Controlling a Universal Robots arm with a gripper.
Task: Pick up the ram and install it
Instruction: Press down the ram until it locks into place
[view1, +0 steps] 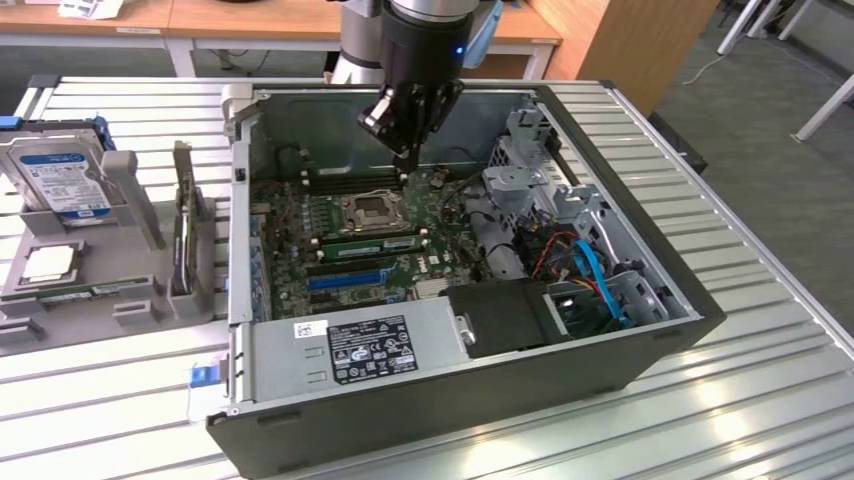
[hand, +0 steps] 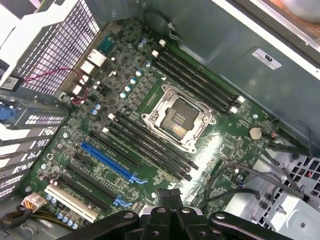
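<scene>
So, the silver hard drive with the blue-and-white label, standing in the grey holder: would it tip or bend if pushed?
The silver hard drive looks like a rigid metal box, so probably stiff and heavy for its size. It stands on edge, but the grey holder flanks it, so tipping seems unlikely.

1. The worktop (view1: 747, 330) is made of pale, ribbed metal slats that catch bright reflections.
2. Behind it, in the exterior view, stands a wooden desk (view1: 240, 18) with white legs.
3. A light wooden panel (view1: 638, 45) rises at the exterior view's right.
4. The floor (view1: 787, 95) is grey, crossed by a loose cable (view1: 705, 68) and white furniture legs (view1: 825, 105).
</scene>
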